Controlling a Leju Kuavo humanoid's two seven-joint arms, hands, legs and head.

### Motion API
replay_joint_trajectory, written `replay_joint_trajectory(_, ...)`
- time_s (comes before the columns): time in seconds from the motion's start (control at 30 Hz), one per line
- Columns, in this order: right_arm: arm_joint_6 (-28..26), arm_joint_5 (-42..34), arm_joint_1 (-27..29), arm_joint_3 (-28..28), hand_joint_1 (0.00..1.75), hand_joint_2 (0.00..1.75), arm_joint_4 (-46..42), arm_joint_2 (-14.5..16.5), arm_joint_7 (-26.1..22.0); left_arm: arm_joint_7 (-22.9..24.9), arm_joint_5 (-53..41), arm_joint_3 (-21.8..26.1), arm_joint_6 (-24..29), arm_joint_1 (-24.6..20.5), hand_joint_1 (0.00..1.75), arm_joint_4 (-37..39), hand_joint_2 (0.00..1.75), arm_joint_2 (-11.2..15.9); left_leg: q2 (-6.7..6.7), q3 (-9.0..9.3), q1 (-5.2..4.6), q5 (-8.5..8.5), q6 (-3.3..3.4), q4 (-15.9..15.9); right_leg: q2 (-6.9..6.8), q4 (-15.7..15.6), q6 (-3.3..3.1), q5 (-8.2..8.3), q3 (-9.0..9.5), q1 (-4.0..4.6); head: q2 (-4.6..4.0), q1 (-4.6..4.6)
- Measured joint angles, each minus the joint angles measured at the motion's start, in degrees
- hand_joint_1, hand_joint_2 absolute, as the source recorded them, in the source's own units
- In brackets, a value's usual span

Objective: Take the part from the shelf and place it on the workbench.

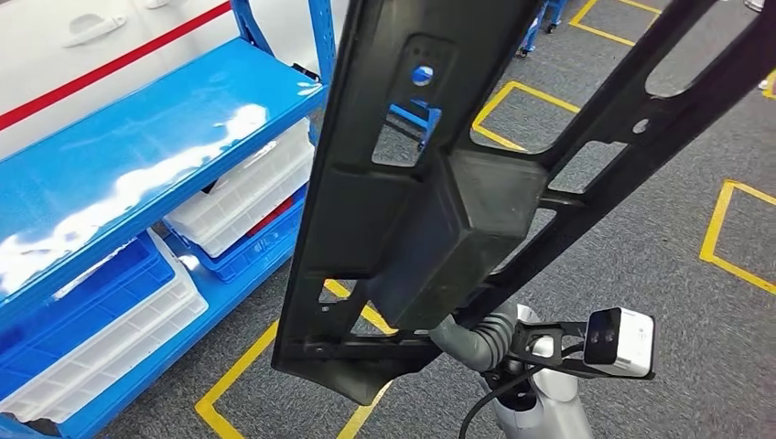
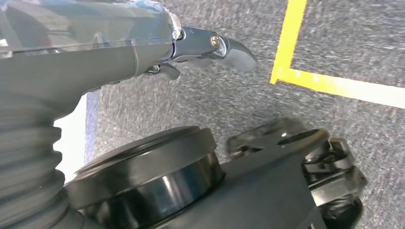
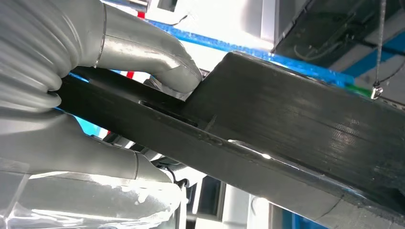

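The right hand (image 3: 119, 95) grasps the black part (image 1: 439, 192), already lifted clear beside the blue shelf (image 1: 137, 146). The left hand (image 2: 191, 47) hangs released over the floor. Carrying it to the counter remains.

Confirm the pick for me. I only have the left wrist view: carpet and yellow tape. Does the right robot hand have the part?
Observer: Yes. In the right wrist view the right robot hand grips the black part, with its thumb on one face.
Operator: Where is the part held?
Observer: In the head view it is held up close in front of the camera, off the shelf.
Operator: Is the shelf nearby?
Observer: The blue shelf stands to the robot's left, with white bins on its lower levels.
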Motion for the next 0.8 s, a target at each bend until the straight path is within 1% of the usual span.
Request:
replay_joint_trajectory(0.03, -0.03, 0.01, 0.01, 0.00, 1.75, 1.75, 0.00, 0.01, 0.00, 0.04, 0.00, 0.00, 0.04, -0.05, 0.00, 0.00, 1.75, 0.02, -0.06, -0.39, 0.09, -0.59, -0.20, 2.02, 0.61, 0.26, 0.09, 0.27, -0.56, -0.04, 0.00, 0.01)
replay_joint_trajectory(0.07, -0.09, 0.02, 0.00, 0.00, 1.75, 1.75, 0.00, 0.01, 0.00, 0.07, 0.00, 0.00, 0.09, -0.09, 0.00, 0.00, 1.75, 0.04, -0.07, 0.19, 0.24, -0.05, -0.40, 1.95, 1.28, 0.61, 0.25, 0.51, -1.13, -0.13, -0.01, 0.01)
replay_joint_trajectory(0.1, -0.18, 0.04, -0.02, 0.00, 1.75, 1.75, -0.01, 0.01, 0.00, 0.09, -0.01, 0.00, 0.14, -0.12, 0.00, 0.00, 1.75, 0.08, -0.14, 1.74, 0.45, 1.38, -0.58, -0.20, 1.98, 1.03, 0.44, 0.70, -1.70, -0.27, -0.01, 0.01)
replay_joint_trajectory(0.13, -0.29, 0.07, -0.05, 0.00, 1.75, 1.75, -0.07, 0.02, 0.00, 0.11, -0.05, 0.00, 0.15, -0.11, 0.00, 0.00, 1.75, 0.13, -0.62, 3.87, 0.72, 2.99, -0.79, -3.87, 2.65, 1.54, 0.66, 0.84, -2.27, -0.42, -0.01, 0.01)
replay_joint_trajectory(0.17, -0.42, 0.10, -0.10, -0.02, 1.75, 1.75, -0.21, 0.02, -0.01, 0.12, -0.10, 0.00, 0.08, -0.07, 0.00, 0.00, 1.75, 0.17, -1.64, 5.93, 0.88, 4.08, -0.90, -7.43, 3.31, 2.11, 0.96, 1.00, -2.97, -0.52, -0.01, -0.01)
replay_joint_trajectory(0.2, -0.54, 0.14, -0.16, -0.04, 1.75, 1.75, -0.40, 0.05, 0.00, 0.13, -0.14, 0.00, -0.02, -0.01, 0.00, 0.00, 1.75, 0.22, -2.63, 7.24, 1.01, 4.69, -0.88, -10.03, 3.90, 2.62, 1.31, 1.23, -3.64, -0.58, 0.00, 0.01)
replay_joint_trajectory(0.23, -0.62, 0.17, -0.21, -0.06, 1.75, 1.75, -0.62, 0.08, -0.01, 0.15, -0.19, 0.00, -0.12, 0.04, 0.00, 0.00, 1.75, 0.26, -3.45, 7.78, 1.06, 4.76, -0.77, -11.47, 4.44, 3.01, 1.70, 1.55, -4.27, -0.60, 0.00, 0.03)
replay_joint_trajectory(0.27, -0.68, 0.19, -0.23, -0.08, 1.75, 1.75, -0.81, 0.11, -0.01, 0.15, -0.20, 0.00, -0.20, 0.01, 0.00, 0.00, 1.75, 0.29, -3.77, 7.71, 0.95, 4.68, -0.52, -11.71, 4.92, 3.15, 2.14, 1.95, -4.74, -0.59, 0.00, 0.05)
replay_joint_trajectory(0.3, -0.74, 0.19, -0.24, -0.10, 1.75, 1.75, -0.95, 0.14, -0.01, 0.15, -0.21, 0.00, -0.23, -0.06, 0.00, 0.00, 1.75, 0.33, -3.39, 7.35, 0.92, 4.91, -0.13, -11.79, 5.38, 3.13, 2.55, 2.38, -5.03, -0.63, 0.00, 0.08)
replay_joint_trajectory(0.33, -0.79, 0.19, -0.22, -0.13, 1.75, 1.75, -1.07, 0.14, -0.02, 0.16, -0.25, 0.00, -0.25, -0.17, 0.00, 0.00, 1.75, 0.36, -2.82, 7.13, 0.91, 5.17, 0.32, -11.92, 5.30, 3.22, 2.87, 2.49, -5.30, -0.68, 0.00, 0.08)
replay_joint_trajectory(0.37, -0.85, 0.19, -0.24, -0.16, 1.75, 1.75, -1.19, 0.14, -0.02, 0.17, -0.29, 0.00, -0.26, -0.24, 0.00, 0.00, 1.75, 0.40, -2.24, 6.89, 0.88, 5.51, 0.86, -12.02, 4.58, 3.76, 3.18, 1.88, -5.69, -0.69, 0.00, 0.16)
replay_joint_trajectory(0.4, -0.91, 0.18, -0.28, -0.19, 1.75, 1.75, -1.31, 0.15, -0.05, 0.18, -0.34, 0.00, -0.31, -0.24, 0.00, 0.00, 1.75, 0.45, -1.58, 6.60, 0.88, 5.86, 1.38, -12.15, 3.56, 5.19, 3.46, 0.52, -6.34, -0.73, 0.00, 0.21)
replay_joint_trajectory(0.43, -0.99, 0.18, -0.32, -0.20, 1.75, 1.75, -1.40, 0.15, -0.13, 0.19, -0.46, 0.00, -0.41, -0.21, 0.00, 0.00, 1.75, 0.55, -0.90, 6.29, 0.82, 6.16, 1.78, -12.19, 2.26, 7.88, 3.69, -1.66, -7.36, -0.79, 0.00, 0.28)
replay_joint_trajectory(0.47, -1.12, 0.18, -0.35, -0.22, 1.75, 1.75, -1.47, 0.15, -0.22, 0.20, -0.55, 0.00, -0.55, -0.17, 0.00, 0.00, 1.75, 0.68, -0.27, 5.92, 0.70, 6.42, 2.03, -12.18, 1.33, 11.33, 3.94, -4.00, -8.59, -0.86, 0.00, 0.36)
replay_joint_trajectory(0.5, -1.27, 0.17, -0.34, -0.26, 1.75, 1.75, -1.49, 0.15, -0.36, 0.21, -0.64, 0.00, -0.72, -0.14, 0.00, 0.00, 1.75, 0.84, 0.44, 5.57, 0.60, 6.65, 2.15, -12.17, 0.91, 14.92, 4.13, -5.79, -9.74, -1.01, -0.01, 0.35)
replay_joint_trajectory(0.53, -1.41, 0.17, -0.30, -0.33, 1.75, 1.75, -1.49, 0.15, -0.52, 0.23, -0.71, 0.00, -0.91, -0.14, 0.00, 0.00, 1.75, 1.01, 1.16, 5.24, 0.52, 6.86, 2.19, -12.16, 0.67, 17.56, 4.25, -6.71, -10.39, -1.14, 0.00, 0.36)
replay_joint_trajectory(0.57, -1.50, 0.17, -0.28, -0.40, 1.75, 1.75, -1.50, 0.15, -0.69, 0.27, -0.72, 0.00, -1.15, -0.14, 0.00, 0.00, 1.75, 1.19, 1.85, 4.98, 0.46, 7.02, 2.16, -12.15, 0.54, 18.20, 4.28, -6.48, -10.04, -1.23, 0.00, 0.36)
replay_joint_trajectory(0.6, -1.55, 0.17, -0.26, -0.45, 1.75, 1.75, -1.53, 0.15, -0.84, 0.32, -0.72, 0.00, -1.41, -0.14, 0.00, 0.00, 1.75, 1.34, 2.53, 4.79, 0.41, 7.15, 2.11, -12.15, 0.31, 16.67, 4.22, -5.42, -8.53, -1.28, 0.00, 0.36)
replay_joint_trajectory(0.63, -1.60, 0.17, -0.26, -0.49, 1.75, 1.75, -1.61, 0.15, -0.98, 0.43, -0.72, 0.00, -1.63, -0.14, 0.00, 0.00, 1.75, 1.49, 3.13, 4.71, 0.38, 7.23, 2.04, -12.15, -0.21, 13.23, 4.04, -3.96, -6.02, -1.24, 0.00, 0.36)
replay_joint_trajectory(0.67, -1.69, 0.17, -0.27, -0.51, 1.75, 1.75, -1.73, 0.16, -1.10, 0.65, -0.72, 0.00, -1.79, -0.11, 0.00, 0.00, 1.75, 1.62, 3.67, 4.66, 0.36, 7.30, 1.92, -12.15, -1.33, 9.03, 3.78, -3.06, -3.22, -1.02, 0.00, 0.34)
replay_joint_trajectory(0.7, -1.84, 0.17, -0.27, -0.56, 1.75, 1.75, -1.87, 0.18, -1.20, 0.98, -0.77, 0.00, -1.79, -0.06, 0.00, 0.00, 1.75, 1.71, 4.17, 4.65, 0.34, 7.38, 1.74, -12.17, -2.42, 5.51, 3.44, -2.45, -1.00, -0.62, -0.01, 0.34)
replay_joint_trajectory(0.73, -2.05, 0.19, -0.27, -0.68, 1.75, 1.75, -2.03, 0.22, -1.34, 1.42, -0.89, 0.00, -1.57, 0.00, 0.00, 0.00, 1.75, 1.80, 4.64, 4.67, 0.34, 7.47, 1.49, -12.21, -3.22, 3.19, 3.06, -2.29, 0.29, -0.19, -0.01, 0.36)
replay_joint_trajectory(0.77, -2.33, 0.28, -0.26, -0.86, 1.75, 1.75, -2.19, 0.27, -1.51, 1.87, -1.10, -0.02, -1.14, 0.03, 0.00, 0.00, 1.75, 1.87, 5.11, 4.68, 0.37, 7.58, 1.19, -12.28, -3.61, 2.13, 2.72, -2.48, 0.69, 0.24, 0.00, 0.36)
replay_joint_trajectory(0.8, -2.66, 0.48, -0.17, -1.11, 1.75, 1.75, -2.38, 0.32, -1.72, 2.26, -1.41, -0.07, -0.52, 0.01, 0.00, 0.00, 1.75, 1.90, 5.60, 4.76, 0.40, 7.69, 0.85, -12.40, -3.23, 1.87, 2.36, -2.25, 0.54, 0.50, 0.00, 0.37)
